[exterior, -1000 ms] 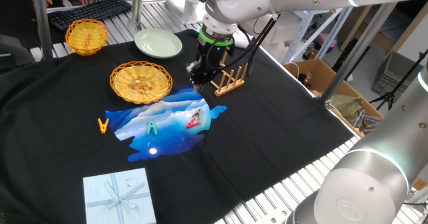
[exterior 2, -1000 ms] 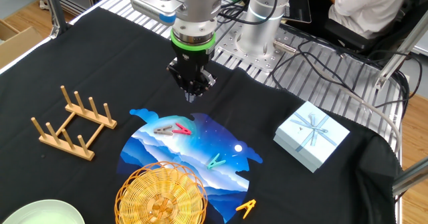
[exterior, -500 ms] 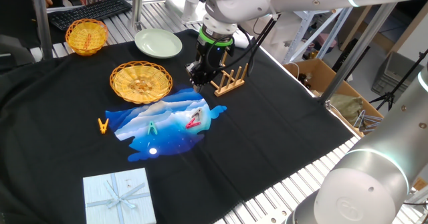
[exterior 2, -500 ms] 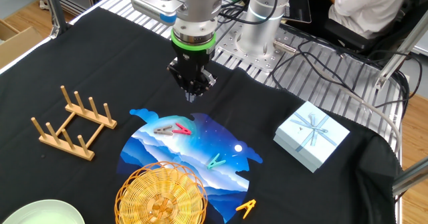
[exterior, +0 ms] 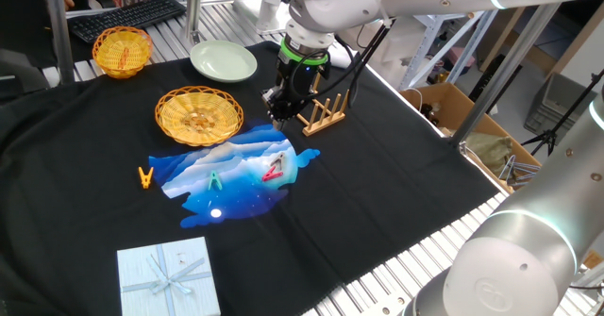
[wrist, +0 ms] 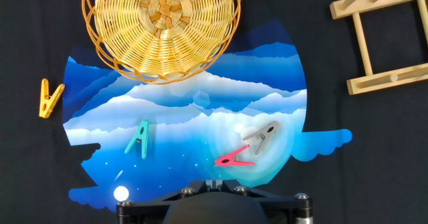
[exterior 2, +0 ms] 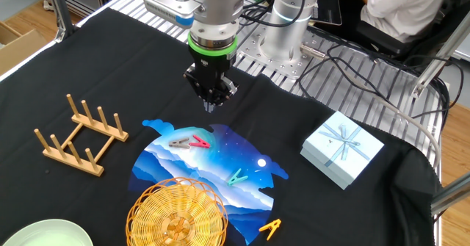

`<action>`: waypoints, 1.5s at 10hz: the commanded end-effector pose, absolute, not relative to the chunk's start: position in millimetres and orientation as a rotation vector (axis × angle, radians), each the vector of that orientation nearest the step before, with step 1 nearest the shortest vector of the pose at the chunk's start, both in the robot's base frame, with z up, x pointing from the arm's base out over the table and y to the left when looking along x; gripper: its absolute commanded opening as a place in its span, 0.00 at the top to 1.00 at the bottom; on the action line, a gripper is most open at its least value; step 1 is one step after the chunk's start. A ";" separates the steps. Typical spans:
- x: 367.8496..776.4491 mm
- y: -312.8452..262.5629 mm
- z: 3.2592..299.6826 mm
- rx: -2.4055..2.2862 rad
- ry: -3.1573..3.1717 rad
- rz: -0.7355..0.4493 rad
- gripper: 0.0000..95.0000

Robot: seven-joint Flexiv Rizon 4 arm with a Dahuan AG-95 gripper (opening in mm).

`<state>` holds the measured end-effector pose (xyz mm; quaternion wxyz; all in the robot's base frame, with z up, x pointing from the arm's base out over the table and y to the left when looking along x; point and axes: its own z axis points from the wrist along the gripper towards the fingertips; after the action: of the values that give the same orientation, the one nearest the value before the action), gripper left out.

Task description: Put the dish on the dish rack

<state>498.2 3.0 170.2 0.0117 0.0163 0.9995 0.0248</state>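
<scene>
The dish [exterior: 198, 115], a wide golden wicker plate, lies flat on the black cloth, overlapping the edge of a blue mat. It also shows in the other fixed view [exterior 2: 177, 215] and the hand view [wrist: 160, 27]. The dish rack [exterior: 324, 113] of light wood with upright pegs stands to the right of the dish, empty; it also shows in the other fixed view [exterior 2: 77, 136] and the hand view [wrist: 374, 43]. My gripper [exterior: 277, 123] hangs above the cloth between dish and rack, near the mat's edge [exterior 2: 211, 108]. Its fingers are together and hold nothing [wrist: 214, 182].
A blue printed mat [exterior: 236, 173] carries teal, pink and grey clothespins [wrist: 235, 158]; a yellow clothespin [exterior: 145, 176] lies beside it. A pale green plate [exterior: 224, 60] and a small yellow basket [exterior: 122, 50] sit at the back. A pale blue gift box [exterior: 168, 276] is in front.
</scene>
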 end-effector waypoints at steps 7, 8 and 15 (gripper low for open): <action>498.2 3.7 169.6 0.048 3.115 0.079 1.00; 498.2 3.9 169.7 0.047 3.115 0.079 1.00; 498.1 4.0 169.7 0.030 3.114 0.078 1.00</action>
<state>498.1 4.2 169.8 0.0128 0.0104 0.9995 0.0251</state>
